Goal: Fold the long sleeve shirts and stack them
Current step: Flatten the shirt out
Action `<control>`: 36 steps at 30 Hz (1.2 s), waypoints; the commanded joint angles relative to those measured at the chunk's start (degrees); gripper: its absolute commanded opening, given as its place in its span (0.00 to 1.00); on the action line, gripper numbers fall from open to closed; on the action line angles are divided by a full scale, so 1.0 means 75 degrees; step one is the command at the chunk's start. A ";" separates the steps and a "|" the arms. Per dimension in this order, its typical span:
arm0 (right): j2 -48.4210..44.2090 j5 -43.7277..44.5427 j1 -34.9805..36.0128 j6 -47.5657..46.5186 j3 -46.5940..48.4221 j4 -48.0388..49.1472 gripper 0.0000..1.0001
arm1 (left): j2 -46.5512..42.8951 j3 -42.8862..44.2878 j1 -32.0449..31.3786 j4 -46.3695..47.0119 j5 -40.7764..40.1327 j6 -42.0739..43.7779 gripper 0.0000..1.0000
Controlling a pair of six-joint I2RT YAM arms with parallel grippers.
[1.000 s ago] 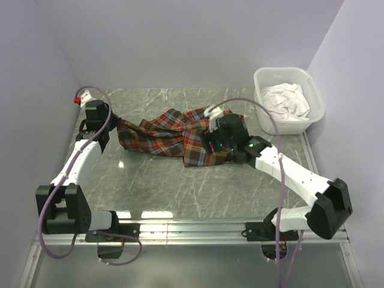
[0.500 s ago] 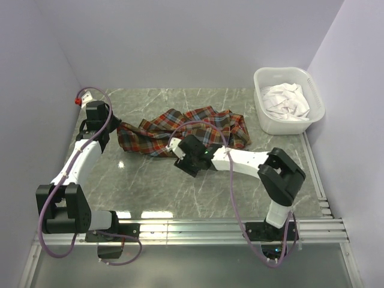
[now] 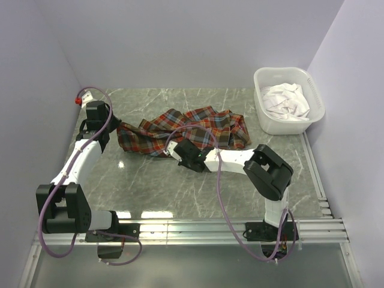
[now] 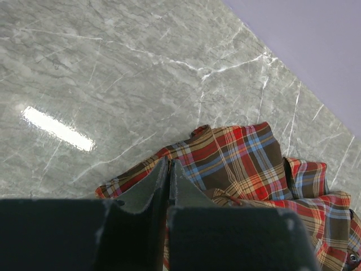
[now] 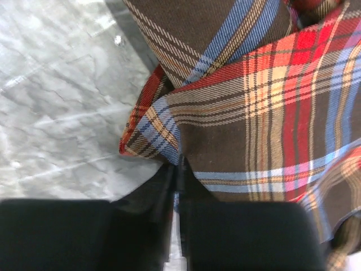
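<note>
Moved: right arm has come down from above the plaid long sleeve shirt (image 3: 198, 129) to its near edge, where the right tool (image 5: 177, 169) has closed from wide to a pinch.
Right tool: jaws together on a fold of the shirt's near hem.
Left tool: the left tool (image 4: 169, 169) has its jaws together at the shirt's left end, apparently nipping a corner.
Shirt: crumpled in a heap mid-counter, unspread and unfolded.
Doing it well: likely best to draw the two held points apart, low and evenly, so the cloth flattens without slipping free.
Surface: glossy grey-green marbled counter (image 3: 180, 192), streaked with glare; cloth should slide easily.
Room: pale lavender walls (image 3: 198, 42) close by; a white tub (image 3: 262, 120) of white laundry (image 3: 285, 99) sits far right, apart from the shirt.
</note>
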 commanded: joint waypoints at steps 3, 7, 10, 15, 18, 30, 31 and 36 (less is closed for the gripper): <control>-0.0682 0.0251 0.0068 -0.0044 0.0802 -0.0833 0.00 | 0.0058 0.0395 -0.0007 -0.0016 -0.0228 0.0156 0.06; -0.2331 0.0064 0.0068 0.0085 0.1808 -0.2190 0.00 | 0.0081 0.0407 -0.0007 -0.0040 -0.0251 0.0156 0.06; -0.3237 0.0016 0.0127 0.0109 0.2442 -0.2895 0.00 | 0.0046 0.0407 -0.0018 -0.0051 -0.0333 0.0191 0.06; -0.4478 -0.0509 0.0326 0.0354 0.3030 -0.3845 0.00 | -0.0035 0.0349 -0.0007 -0.0028 -0.0637 0.0261 0.06; -0.4995 -0.1458 0.0420 0.0646 0.3171 -0.4233 0.00 | -0.0036 0.0325 -0.0007 -0.0028 -0.0801 0.0273 0.06; -0.6158 -0.0905 0.0210 0.1012 0.1857 -0.3098 0.00 | 0.0256 0.0898 0.0005 0.0031 -0.1247 0.0250 0.03; -0.6087 -0.0608 0.0093 0.0918 0.1963 -0.2772 0.00 | 0.0396 0.1120 0.0017 0.0007 -0.1224 0.0226 0.03; -0.5316 0.0285 -0.1346 0.0274 0.3248 -0.1388 0.00 | 0.1848 0.3987 0.0017 -0.0681 -0.1037 0.0051 0.01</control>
